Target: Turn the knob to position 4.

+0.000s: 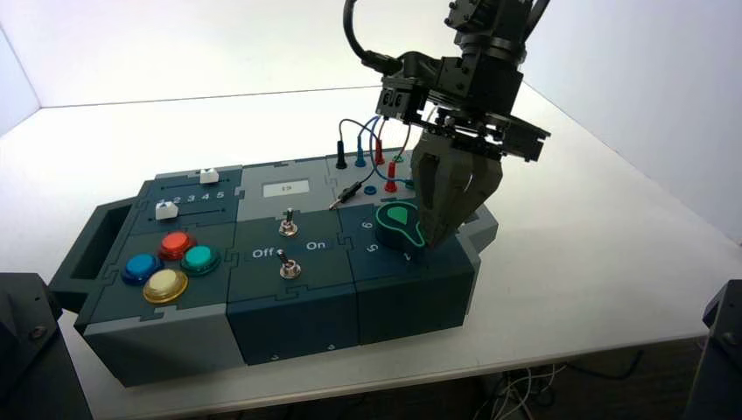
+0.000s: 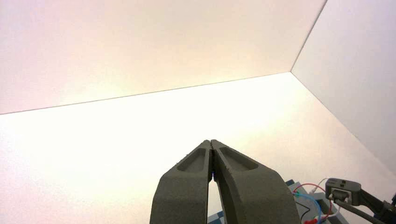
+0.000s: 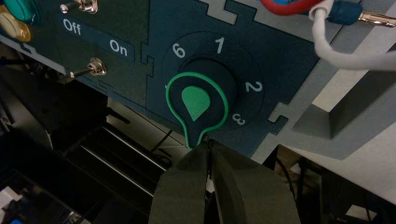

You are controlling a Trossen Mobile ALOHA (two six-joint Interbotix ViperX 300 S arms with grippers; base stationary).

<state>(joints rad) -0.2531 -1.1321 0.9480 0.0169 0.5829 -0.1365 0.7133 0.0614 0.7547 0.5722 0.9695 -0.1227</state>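
the right gripper [image 3: 208, 142], dark grey with its two fingers pressed together and holding nothing, hangs tip-down at the pointed end of the green teardrop-shaped knob [image 3: 196, 105]. the tip is touching or just beside that point. the knob sits on the dark teal box [image 1: 289, 306], near the box's front right corner. white numbers 6, 1, 2 and 3 ring it, and its point aims past the 3, where the number 4 is hidden. two small metal toggle switches [image 1: 286, 227] stand mid-box. the left gripper [image 2: 211, 144], clenched shut and empty, is up over the white desk [image 2: 116, 149].
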